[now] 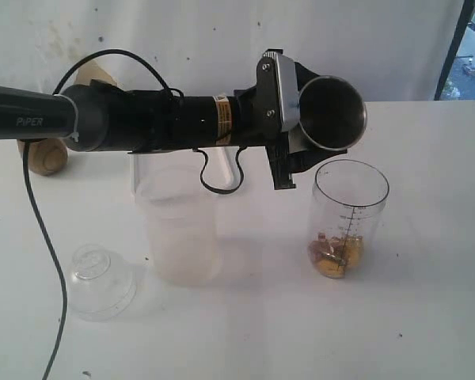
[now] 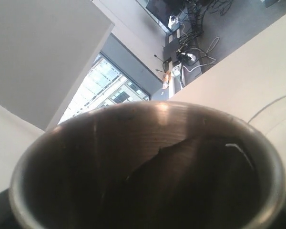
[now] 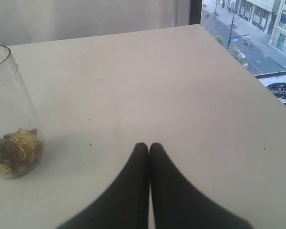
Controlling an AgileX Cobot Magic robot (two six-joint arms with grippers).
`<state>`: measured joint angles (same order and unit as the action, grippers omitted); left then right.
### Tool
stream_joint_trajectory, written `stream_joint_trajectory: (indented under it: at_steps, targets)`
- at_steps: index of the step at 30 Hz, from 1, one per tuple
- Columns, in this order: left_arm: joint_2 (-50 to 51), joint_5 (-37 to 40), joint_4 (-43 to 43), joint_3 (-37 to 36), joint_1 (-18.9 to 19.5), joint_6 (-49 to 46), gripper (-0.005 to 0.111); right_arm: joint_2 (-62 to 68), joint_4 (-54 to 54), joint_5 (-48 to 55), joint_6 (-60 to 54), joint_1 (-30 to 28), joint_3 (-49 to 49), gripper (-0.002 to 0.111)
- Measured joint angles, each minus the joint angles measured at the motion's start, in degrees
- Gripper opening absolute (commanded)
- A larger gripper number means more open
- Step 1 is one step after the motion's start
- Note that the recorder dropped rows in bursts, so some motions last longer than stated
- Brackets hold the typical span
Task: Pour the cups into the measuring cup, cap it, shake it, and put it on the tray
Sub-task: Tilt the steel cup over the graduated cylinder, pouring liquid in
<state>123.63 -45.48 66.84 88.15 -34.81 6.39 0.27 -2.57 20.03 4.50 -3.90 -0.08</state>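
Note:
My left gripper (image 1: 297,131) is shut on the steel tumbler (image 1: 331,112), which lies tipped on its side in the air. Its mouth faces out just above the rim of the measuring cup (image 1: 350,222). The tumbler's dark inside (image 2: 148,171) fills the left wrist view and I see nothing in it. Golden and brown pieces (image 1: 336,255) lie at the bottom of the measuring cup (image 3: 9,119). The wooden cup (image 1: 47,154) sits at the far left, partly behind the arm. My right gripper (image 3: 148,145) is shut and empty, high over the table beside the measuring cup. The white tray is partly in view under the left arm.
A wider frosted tumbler (image 1: 180,226) stands under the left arm, left of the measuring cup. A clear domed lid (image 1: 101,279) lies at the front left. A black cable (image 1: 43,237) hangs from the arm down to the table. The table's far right edge (image 3: 257,76) borders a window.

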Motion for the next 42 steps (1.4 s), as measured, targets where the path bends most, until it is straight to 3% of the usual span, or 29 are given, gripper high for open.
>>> stream_joint_trajectory:
  at_steps: [42]
  targets:
    - [0.0, 5.09, -0.55, 0.0, 0.0, -9.13, 0.0, 0.0, 0.0, 0.0, 0.0, 0.0, 0.0, 0.0]
